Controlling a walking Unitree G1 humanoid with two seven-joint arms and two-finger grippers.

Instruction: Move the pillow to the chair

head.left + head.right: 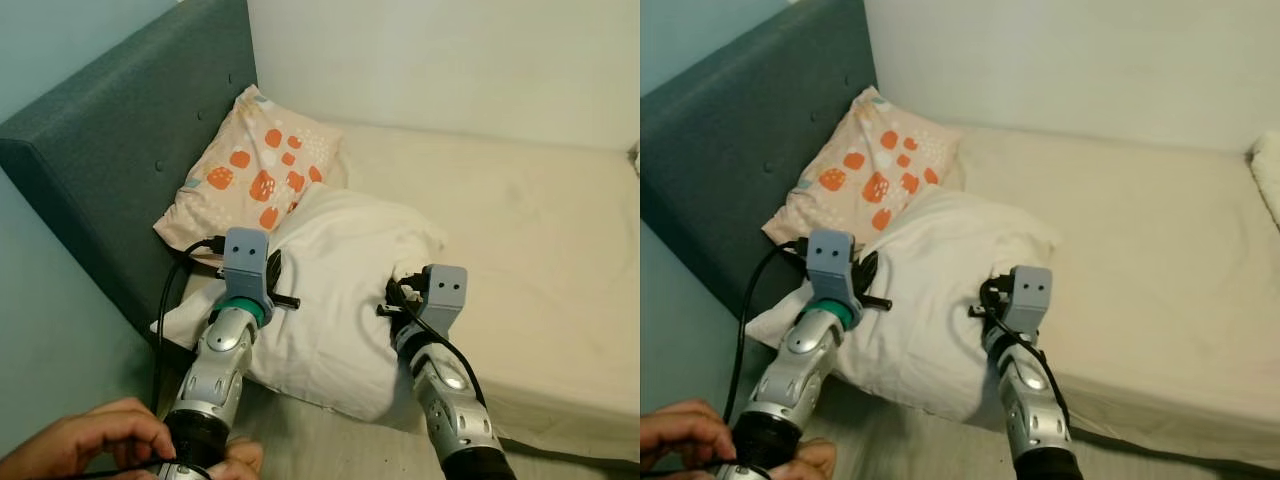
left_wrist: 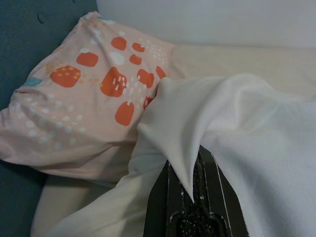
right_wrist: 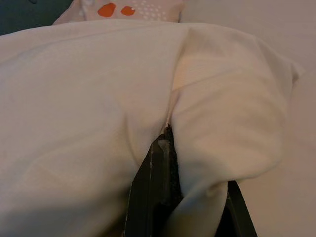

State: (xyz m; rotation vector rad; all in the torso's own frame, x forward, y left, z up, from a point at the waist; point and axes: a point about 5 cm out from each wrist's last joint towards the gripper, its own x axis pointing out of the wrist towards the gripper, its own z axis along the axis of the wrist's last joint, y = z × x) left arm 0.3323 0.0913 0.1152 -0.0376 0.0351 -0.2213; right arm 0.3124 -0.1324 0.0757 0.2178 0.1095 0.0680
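Item 1: a person's hands (image 1: pixel 95 443), seen nearest, gripping the base of the left arm and its black cable (image 1: pixel 166 300).

Item 2: left hand (image 2: pixel 196 190), pinched on a fold of the white pillow (image 1: pixel 340 290) at its headboard-side edge, the fabric caught between the black fingers (image 2: pixel 163 207).

Item 3: right hand (image 3: pixel 170 148), fingers apart around a thick bunch of fabric at the pillow's other side.

Item 4: the white pillow itself, found lying on the bed (image 1: pixel 540 240) near its front edge, overlapping an orange-spotted pillow (image 1: pixel 255 170) propped against the grey headboard (image 1: pixel 110 150).

Risk noted: only cover fabric was held, so the filling might sag or the cloth slip free on lifting. The spotted pillow might be dragged along where the two touched. No chair was recorded.
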